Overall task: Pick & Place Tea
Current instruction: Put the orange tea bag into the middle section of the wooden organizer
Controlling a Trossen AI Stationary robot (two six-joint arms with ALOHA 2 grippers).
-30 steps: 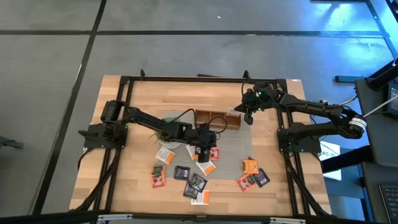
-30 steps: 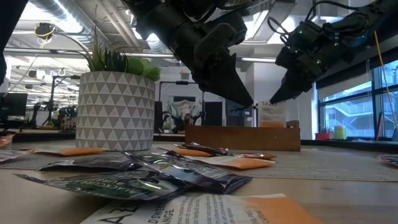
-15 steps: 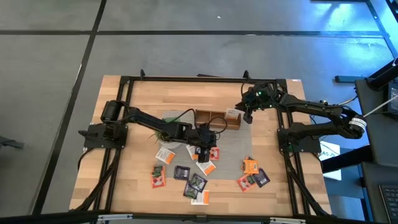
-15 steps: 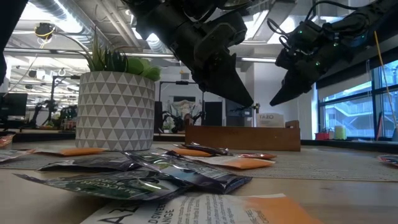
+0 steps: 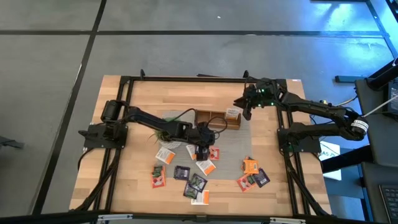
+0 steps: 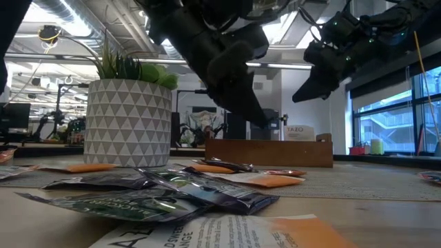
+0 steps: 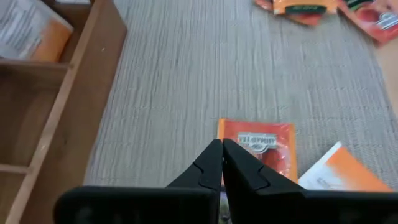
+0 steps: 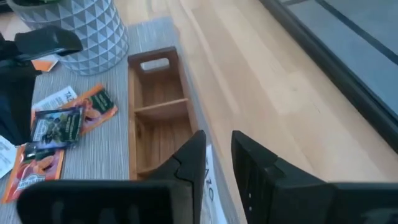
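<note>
Above the wooden box's end compartment, right gripper parted slightly and empty, white sachet standing inside, left gripper closed over an orange-red sachet, empty

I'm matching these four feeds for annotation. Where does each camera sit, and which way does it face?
High: overhead, straight down; both arms, wooden box.
Low: tabletop height, facing the room; sachets in front, plant pot, arms overhead.
Left wrist: past shut fingers at an orange-red sachet on the grey mat.
Right wrist: past parted fingers along the box.
Shared: the box shows in all four.
</note>
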